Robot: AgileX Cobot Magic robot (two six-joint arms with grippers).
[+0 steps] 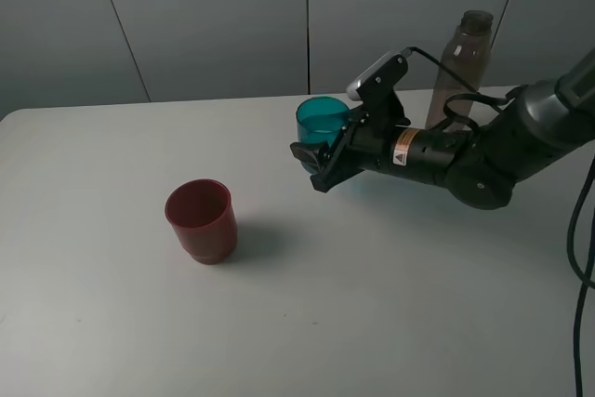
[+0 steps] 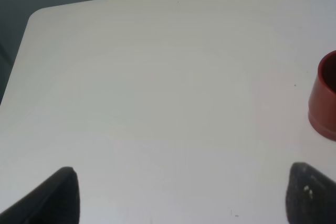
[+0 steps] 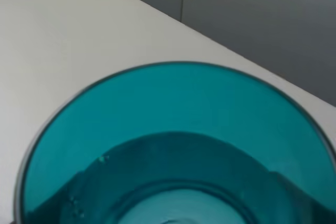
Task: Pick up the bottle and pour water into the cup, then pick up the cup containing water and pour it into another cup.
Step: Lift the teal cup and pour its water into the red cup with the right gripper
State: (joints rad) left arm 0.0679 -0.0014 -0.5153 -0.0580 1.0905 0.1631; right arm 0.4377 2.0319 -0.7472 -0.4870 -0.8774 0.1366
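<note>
My right gripper (image 1: 322,163) is shut on the teal cup (image 1: 322,119) and holds it above the table, right of centre. The cup's lower part is hidden behind the fingers. The right wrist view looks down into the cup (image 3: 173,145), which has water in its bottom. The dark red cup (image 1: 201,220) stands upright on the table to the left and nearer, apart from the gripper. It also shows at the edge of the left wrist view (image 2: 326,95). The smoky bottle (image 1: 460,62) stands upright at the back right, behind the right arm. My left gripper (image 2: 181,198) is open and empty over bare table.
The white table (image 1: 112,304) has a rounded far left corner (image 2: 39,14). A grey panelled wall (image 1: 214,16) runs behind it. A black cable (image 1: 584,230) hangs at the right edge.
</note>
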